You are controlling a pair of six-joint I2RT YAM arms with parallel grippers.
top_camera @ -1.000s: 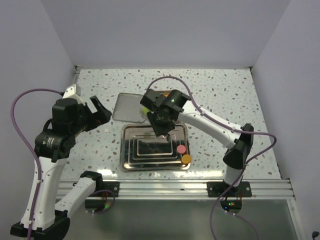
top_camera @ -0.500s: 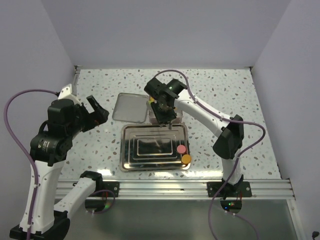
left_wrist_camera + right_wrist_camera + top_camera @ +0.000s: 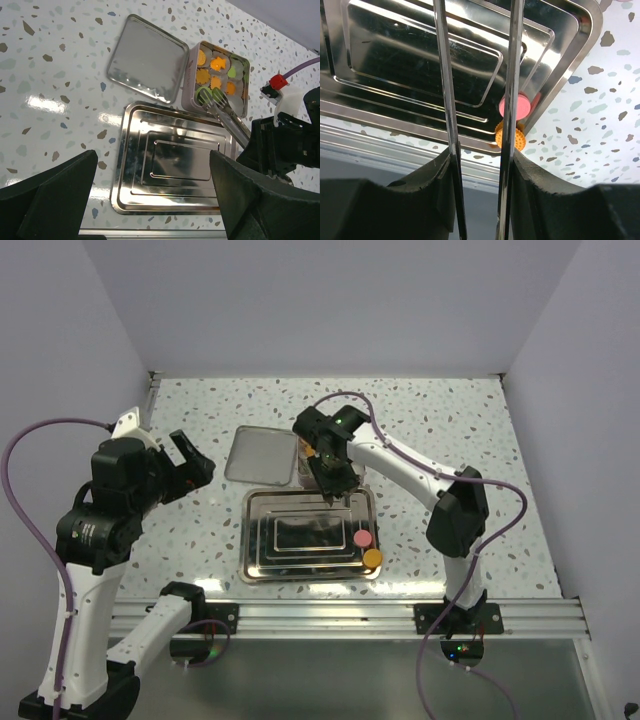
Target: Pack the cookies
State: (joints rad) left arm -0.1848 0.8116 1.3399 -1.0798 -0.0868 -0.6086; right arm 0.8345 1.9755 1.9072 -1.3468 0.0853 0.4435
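Observation:
My right gripper is shut on metal tongs, whose arms stand apart. The tong tips are at the near left cell of the open box, at a green cookie; I cannot tell whether they hold it. The box holds several orange and green cookies in paper cups. A pink cookie and an orange cookie lie at the steel tray's near right corner; they also show in the right wrist view, pink and orange. My left gripper is open and empty, high at the left.
The box's lid lies flat left of the box, behind the tray. The right arm hides most of the box from above. The table's near edge is a metal rail.
My right gripper has come down at the box, tongs in hand. My left arm has drifted a little to the left.

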